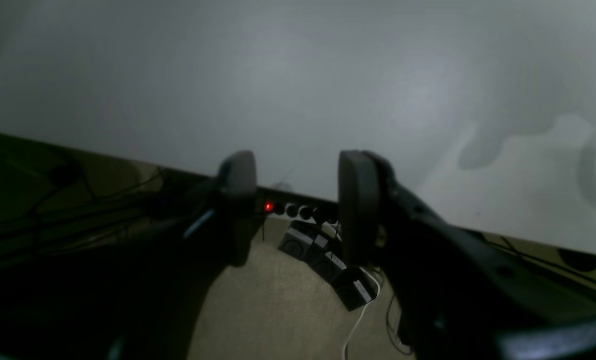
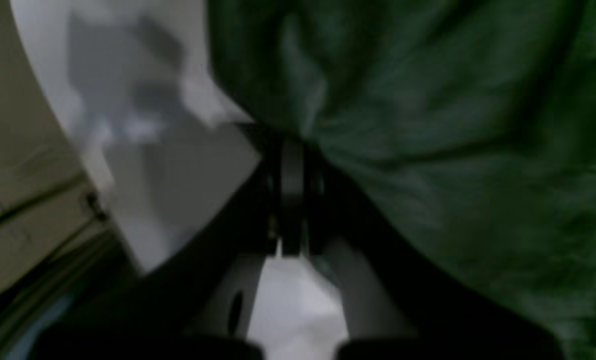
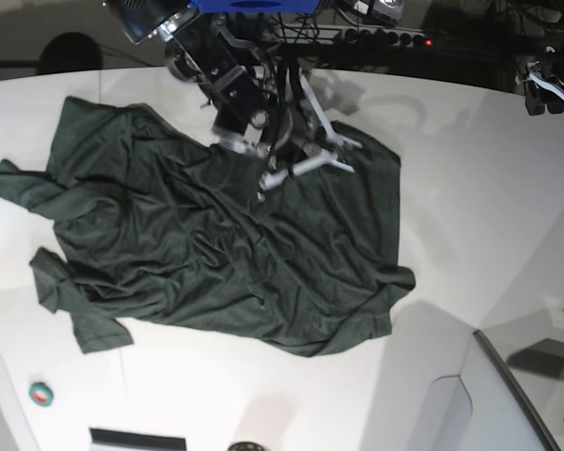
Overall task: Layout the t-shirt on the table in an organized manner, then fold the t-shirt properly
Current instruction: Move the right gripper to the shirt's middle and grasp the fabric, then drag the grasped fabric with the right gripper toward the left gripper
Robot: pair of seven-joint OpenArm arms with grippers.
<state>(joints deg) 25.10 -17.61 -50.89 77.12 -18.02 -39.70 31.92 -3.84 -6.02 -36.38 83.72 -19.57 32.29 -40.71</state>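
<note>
Here, from the left wrist, the left gripper stands part open with nothing between its two dark rounded pads, hanging over the edge of the large glossy white table, with a power strip showing a red light and cables on the beige floor below; no cloth appears in this view. From the right wrist, blurred, the right gripper is narrowed to a slit and seems pinched onto a gathered fold of the plain dark green wrinkly cotton t-shirt, whose cloth fills the upper right of the view. From the base view, the t-shirt lies spread but creased across the middle of the table, sleeves toward that view's left edge, one hem corner toward its right, and the right gripper comes down on the cloth's far part. The left arm waits well apart at the far right corner. To do this spreading step well, I judge the pinch should take only the top layer, then draw outward low and slow toward the far edge so wrinkles pull flat rather than bunch
</note>
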